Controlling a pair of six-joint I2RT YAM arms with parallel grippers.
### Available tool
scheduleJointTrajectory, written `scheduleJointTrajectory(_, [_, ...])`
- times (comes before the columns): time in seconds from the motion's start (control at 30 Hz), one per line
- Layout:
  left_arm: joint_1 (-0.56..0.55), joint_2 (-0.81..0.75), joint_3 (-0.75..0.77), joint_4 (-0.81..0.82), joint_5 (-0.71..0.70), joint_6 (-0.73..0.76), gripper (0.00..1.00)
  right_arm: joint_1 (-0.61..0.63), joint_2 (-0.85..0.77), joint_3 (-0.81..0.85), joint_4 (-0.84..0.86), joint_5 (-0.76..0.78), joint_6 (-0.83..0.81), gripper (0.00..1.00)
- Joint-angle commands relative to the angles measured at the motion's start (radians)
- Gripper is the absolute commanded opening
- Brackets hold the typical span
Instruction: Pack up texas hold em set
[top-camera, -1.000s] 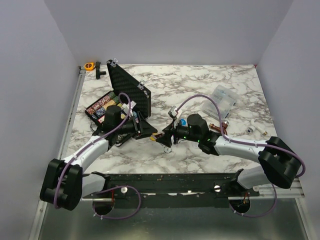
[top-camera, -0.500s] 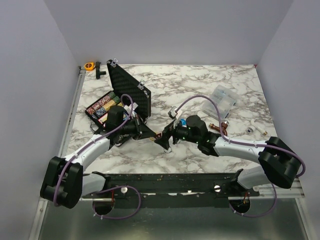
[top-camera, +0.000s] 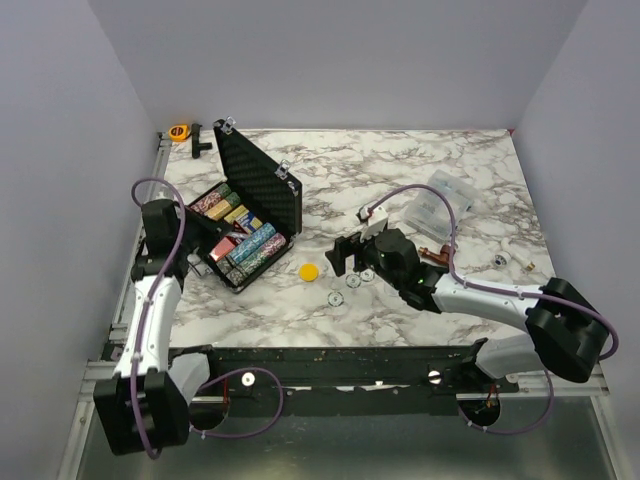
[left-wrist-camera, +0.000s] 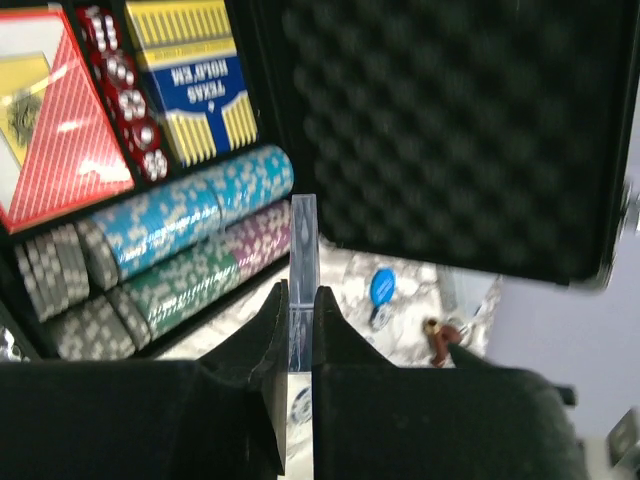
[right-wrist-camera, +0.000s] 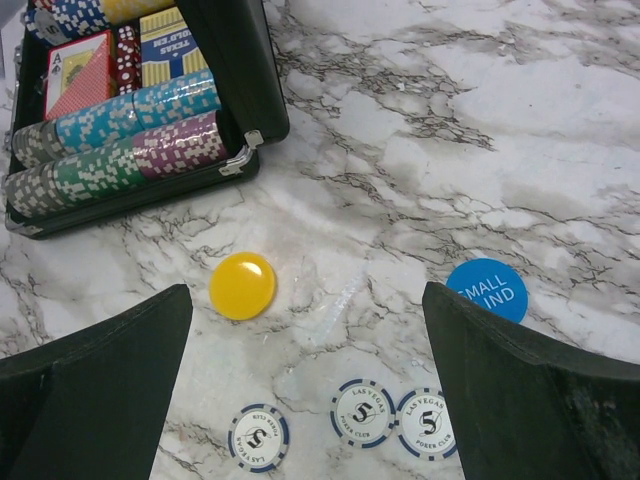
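Your left pincer (left-wrist-camera: 302, 305) is clenched on a thin clear strip (left-wrist-camera: 304, 230) over the open case (top-camera: 258, 185) at centre left of the overhead view, while your right pincer (right-wrist-camera: 305, 295) gapes wide, touching nothing, above the yellow disc (right-wrist-camera: 243, 285), blue disc (right-wrist-camera: 487, 290) and three white chips (right-wrist-camera: 364, 410), with open table (top-camera: 400, 180) between them and the case's edge.

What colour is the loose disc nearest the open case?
Plain yellow disc, clearest in the right wrist view.
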Motion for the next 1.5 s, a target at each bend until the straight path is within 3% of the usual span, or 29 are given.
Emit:
scheduleJointTrajectory(0.0, [0.074,0.16,0.05,0.142,0.117,-0.101,0.0,0.002,-0.032,-0.005,-0.027,0.052,0.008,1.0])
scheduleJointTrajectory(0.07, [0.076,0.218,0.043,0.256,0.113,-0.146,0.0,0.002,-0.05,-0.016,-0.025,0.055,0.005,1.0])
scheduleJointTrajectory(0.17, [0.076,0.304,0.076,0.296,0.054,-0.157,0.0,0.002,-0.068,-0.028,-0.017,0.052,0.0,1.0])
scheduleJointTrajectory(0.4, [0.082,0.544,0.162,0.375,0.137,-0.125,0.0,0.002,-0.079,-0.033,-0.016,0.057,-0.009,1.0])
scheduleJointTrajectory(0.53, [0.083,0.579,0.144,0.431,0.126,-0.124,0.0,0.002,-0.085,-0.042,-0.008,0.052,-0.012,1.0])
scheduleJointTrajectory(1.13, [0.045,0.662,0.204,0.359,0.009,-0.029,0.04,0.002,-0.067,-0.044,-0.003,0.022,-0.003,1.0])
scheduleJointTrajectory(1.47, [0.035,0.715,0.208,0.385,0.049,-0.052,0.07,0.003,-0.041,-0.032,-0.006,0.001,0.005,1.0])
